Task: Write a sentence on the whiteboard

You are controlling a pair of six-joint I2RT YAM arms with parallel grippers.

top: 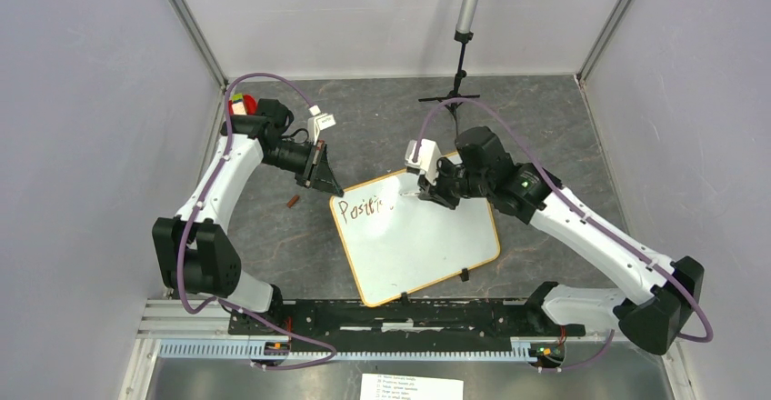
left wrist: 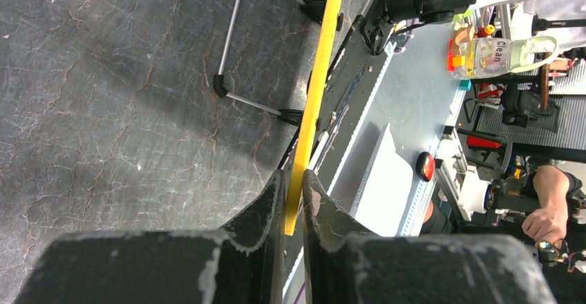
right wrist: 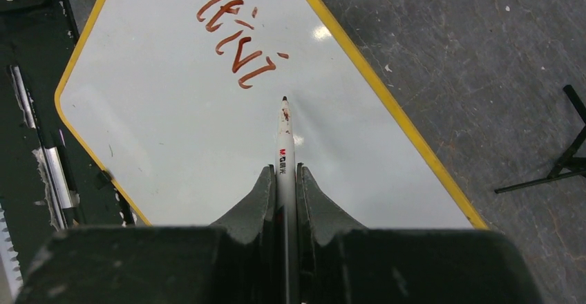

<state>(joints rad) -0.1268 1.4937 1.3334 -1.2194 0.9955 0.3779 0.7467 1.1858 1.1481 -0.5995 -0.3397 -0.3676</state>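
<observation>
Top view, bottom edge: printed paper sheet [top: 411, 386] in front of the arm bases, not in use. Above it, at centre frame, the whiteboard [top: 427, 245] is held up at a tilt over the dark table [top: 273, 245], turned diagonally, with a black clip on its lower edge.

Left gripper [left wrist: 294, 179] — jaws closed on the board's yellow rim at its upper-left corner, seen edge-on in the left wrist view. It reads as a brace against sliding.

Right gripper [right wrist: 285, 174] — jaws closed on a white marker [right wrist: 285, 135], tip pointing up-frame over the board. The tip sits just below and right of the last red-brown stroke; I cannot tell whether it touches the surface.

The sentence [right wrist: 231, 38]: only the start is down, about "Positivi", in the board's upper-left part. The rest of the surface is bare.

Step in hand (judgement): mid-word, first line. Most of the text is not yet written.

Next move calls for: tip set down just beside the last letter, light even pressure, strokes matched in height, a firm left hold. The line runs toward the rim, so a second line lower down looks likely.

Top of frame: small tripod stand [top: 459, 91], well apart from the board.
</observation>
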